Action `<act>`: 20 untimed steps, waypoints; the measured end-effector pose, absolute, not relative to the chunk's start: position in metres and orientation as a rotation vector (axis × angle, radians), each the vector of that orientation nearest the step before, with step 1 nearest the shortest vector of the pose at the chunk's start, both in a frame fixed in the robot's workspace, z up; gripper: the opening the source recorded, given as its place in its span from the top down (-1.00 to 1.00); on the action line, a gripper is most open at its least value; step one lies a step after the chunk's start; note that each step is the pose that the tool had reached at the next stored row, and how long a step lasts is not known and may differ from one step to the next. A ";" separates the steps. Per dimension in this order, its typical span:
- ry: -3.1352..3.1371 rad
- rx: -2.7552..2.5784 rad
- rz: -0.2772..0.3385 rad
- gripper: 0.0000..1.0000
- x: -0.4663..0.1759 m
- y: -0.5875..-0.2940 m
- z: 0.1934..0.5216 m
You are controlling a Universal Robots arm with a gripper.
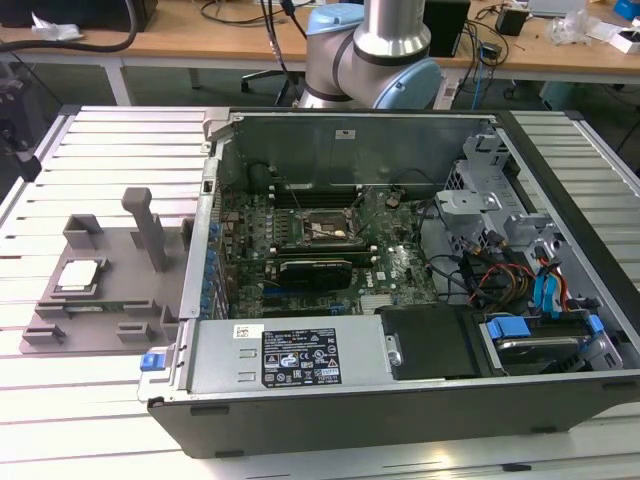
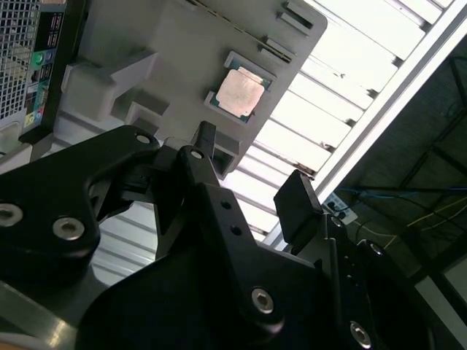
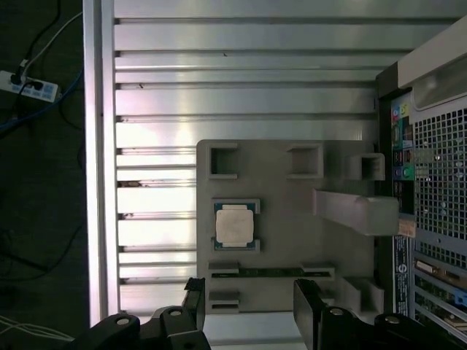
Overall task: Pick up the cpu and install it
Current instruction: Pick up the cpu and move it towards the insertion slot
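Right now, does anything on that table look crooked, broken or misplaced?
Nothing stands out. The small square silver-topped cpu lies flat and straight in its pocket on the grey plastic fixture tray, beside the open computer case.

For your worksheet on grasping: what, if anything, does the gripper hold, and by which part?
Nothing. The gripper is open; the cpu lies on the tray.

A lab: opened computer case (image 1: 400, 395) on slatted table (image 1: 120, 140), cabled workbench (image 1: 200, 38) behind.

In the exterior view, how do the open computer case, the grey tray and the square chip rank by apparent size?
1. computer case, by far the largest
2. grey tray
3. cpu, lying on the tray, smallest
No two look close in size.
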State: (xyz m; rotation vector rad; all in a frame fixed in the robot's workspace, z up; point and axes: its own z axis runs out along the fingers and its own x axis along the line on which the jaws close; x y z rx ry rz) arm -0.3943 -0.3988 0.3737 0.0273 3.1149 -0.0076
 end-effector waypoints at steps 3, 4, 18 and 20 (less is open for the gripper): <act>3.115 0.027 -0.008 -0.20 -0.394 -0.399 0.372; 3.115 0.027 -0.008 -0.20 -0.394 -0.399 0.371; 3.115 0.027 -0.008 -0.20 -0.394 -0.399 0.362; 3.115 0.027 -0.008 -0.20 -0.394 -0.399 0.361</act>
